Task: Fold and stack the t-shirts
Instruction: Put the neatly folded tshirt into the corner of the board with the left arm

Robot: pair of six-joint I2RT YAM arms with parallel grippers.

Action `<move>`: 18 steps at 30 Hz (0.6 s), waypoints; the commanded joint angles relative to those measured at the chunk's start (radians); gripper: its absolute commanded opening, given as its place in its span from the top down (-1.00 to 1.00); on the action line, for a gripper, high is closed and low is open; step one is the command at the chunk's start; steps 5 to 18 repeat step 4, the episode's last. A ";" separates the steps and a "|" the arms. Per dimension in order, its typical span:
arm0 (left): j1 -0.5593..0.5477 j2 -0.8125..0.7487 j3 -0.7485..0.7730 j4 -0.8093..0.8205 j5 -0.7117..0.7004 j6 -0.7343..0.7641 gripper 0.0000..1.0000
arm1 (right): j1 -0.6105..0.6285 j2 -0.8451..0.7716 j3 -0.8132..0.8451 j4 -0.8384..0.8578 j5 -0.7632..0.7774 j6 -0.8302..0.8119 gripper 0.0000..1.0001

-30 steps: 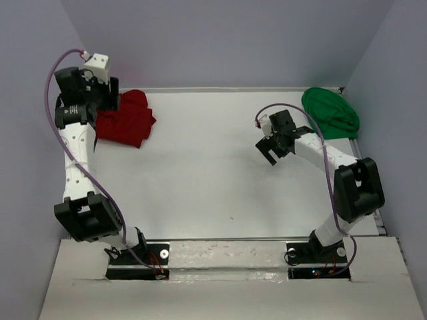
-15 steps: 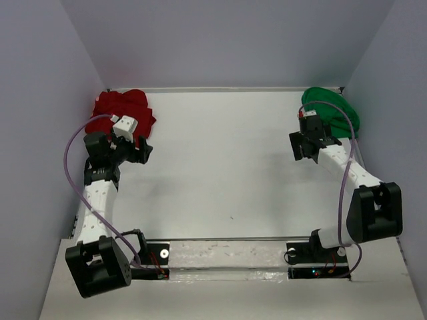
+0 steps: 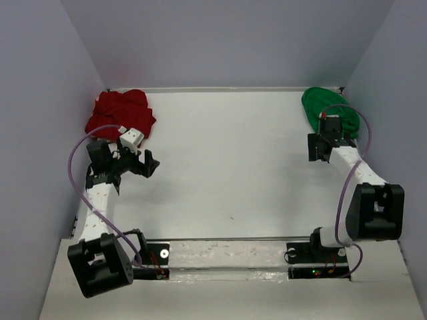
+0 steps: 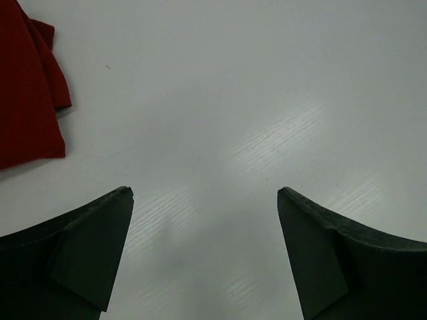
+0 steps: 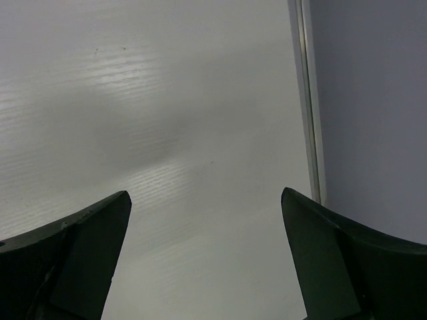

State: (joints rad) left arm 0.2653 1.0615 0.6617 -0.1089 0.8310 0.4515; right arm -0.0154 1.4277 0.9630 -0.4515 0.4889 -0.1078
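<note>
Right now the left gripper (image 3: 149, 163) hangs over the white table (image 3: 227, 167) w/ jaws spread wide and nothing in them; the right gripper (image 3: 314, 148) is likewise wide apart and empty. Further back, the dark red t-shirt (image 3: 120, 115) lies bunched in the far-left corner. The green t-shirt (image 3: 320, 105) is crumpled far right, partly behind the right arm.

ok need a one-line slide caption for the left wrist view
Open left gripper above the white table, a dark red cloth t-shirt at the frame's left edge.
</note>
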 commanded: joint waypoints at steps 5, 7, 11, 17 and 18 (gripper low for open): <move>0.089 -0.095 -0.056 0.061 0.043 0.030 -0.98 | -0.064 -0.114 -0.047 0.048 -0.171 -0.043 -0.99; 0.089 -0.095 -0.056 0.061 0.043 0.030 -0.98 | -0.064 -0.114 -0.047 0.048 -0.171 -0.043 -0.99; 0.089 -0.095 -0.056 0.061 0.043 0.030 -0.98 | -0.064 -0.114 -0.047 0.048 -0.171 -0.043 -0.99; 0.089 -0.095 -0.056 0.061 0.043 0.030 -0.98 | -0.064 -0.114 -0.047 0.048 -0.171 -0.043 -0.99; 0.089 -0.095 -0.056 0.061 0.043 0.030 -0.98 | -0.064 -0.114 -0.047 0.048 -0.171 -0.043 -0.99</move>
